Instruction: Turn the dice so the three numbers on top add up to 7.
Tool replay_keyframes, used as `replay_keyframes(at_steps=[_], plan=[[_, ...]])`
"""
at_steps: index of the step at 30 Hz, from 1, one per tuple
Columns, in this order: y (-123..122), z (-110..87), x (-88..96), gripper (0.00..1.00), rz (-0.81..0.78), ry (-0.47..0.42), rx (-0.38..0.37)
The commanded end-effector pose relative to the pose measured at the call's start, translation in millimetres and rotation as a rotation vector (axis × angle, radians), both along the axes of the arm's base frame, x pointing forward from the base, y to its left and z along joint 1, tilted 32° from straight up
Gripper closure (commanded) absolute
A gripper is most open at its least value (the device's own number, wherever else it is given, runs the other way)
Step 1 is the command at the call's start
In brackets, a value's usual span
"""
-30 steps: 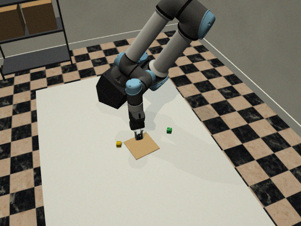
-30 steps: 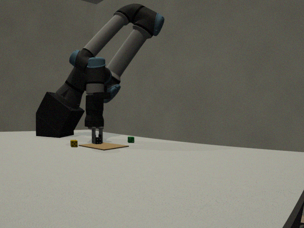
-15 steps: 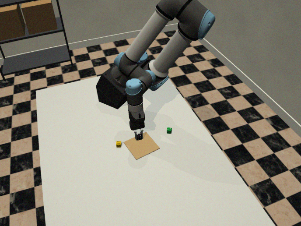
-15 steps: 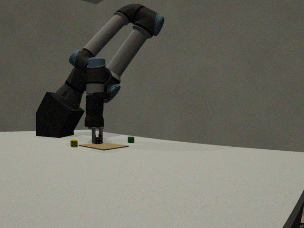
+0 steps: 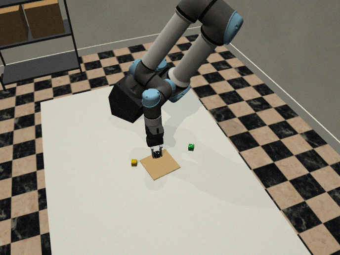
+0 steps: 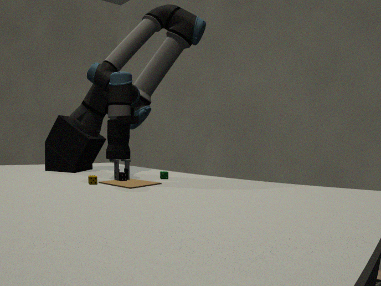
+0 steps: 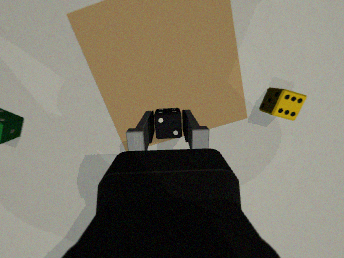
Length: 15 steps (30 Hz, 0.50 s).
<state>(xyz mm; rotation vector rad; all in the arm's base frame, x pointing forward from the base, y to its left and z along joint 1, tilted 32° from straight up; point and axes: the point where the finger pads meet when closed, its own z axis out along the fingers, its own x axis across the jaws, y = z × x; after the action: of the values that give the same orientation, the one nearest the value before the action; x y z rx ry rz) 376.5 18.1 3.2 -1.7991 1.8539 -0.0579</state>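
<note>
The tan mat (image 5: 161, 170) (image 6: 132, 183) (image 7: 165, 60) lies flat on the table. A black die (image 5: 156, 154) (image 6: 122, 176) (image 7: 168, 127) is at the mat's edge nearest the robot base, showing two pips on top in the wrist view. My gripper (image 5: 156, 156) (image 6: 122, 179) (image 7: 168, 120) points down and is open, one finger on each side of the black die, with narrow gaps. A yellow die (image 5: 134, 162) (image 6: 92, 179) (image 7: 290, 104) lies off the mat, six on top. A green die (image 5: 191, 147) (image 6: 164, 175) (image 7: 10, 126) lies off the mat on the other side; its top number is unclear.
The white table (image 5: 109, 214) (image 6: 184, 234) carries the mat and dice. The black robot base block (image 5: 123, 104) (image 6: 70, 147) stands behind them. A shelf (image 5: 41, 61) with brown boxes (image 5: 43, 20) stands beyond the table at the back left.
</note>
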Motion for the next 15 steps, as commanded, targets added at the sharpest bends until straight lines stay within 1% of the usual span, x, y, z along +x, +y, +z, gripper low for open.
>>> replay_keyframes(at_steps=[1,2,6,7,15], plan=[[-0.2,0.2,0.2,0.33,0.0,-0.001,0.0],[-0.2,0.2,0.2,0.27,0.0,-0.001,0.0],[-0.2,0.2,0.2,0.27,0.0,-0.001,0.0],[-0.2,0.2,0.2,0.21,0.0,-0.001,0.0],[-0.2,0.2,0.2,0.21,0.0,-0.001,0.0]])
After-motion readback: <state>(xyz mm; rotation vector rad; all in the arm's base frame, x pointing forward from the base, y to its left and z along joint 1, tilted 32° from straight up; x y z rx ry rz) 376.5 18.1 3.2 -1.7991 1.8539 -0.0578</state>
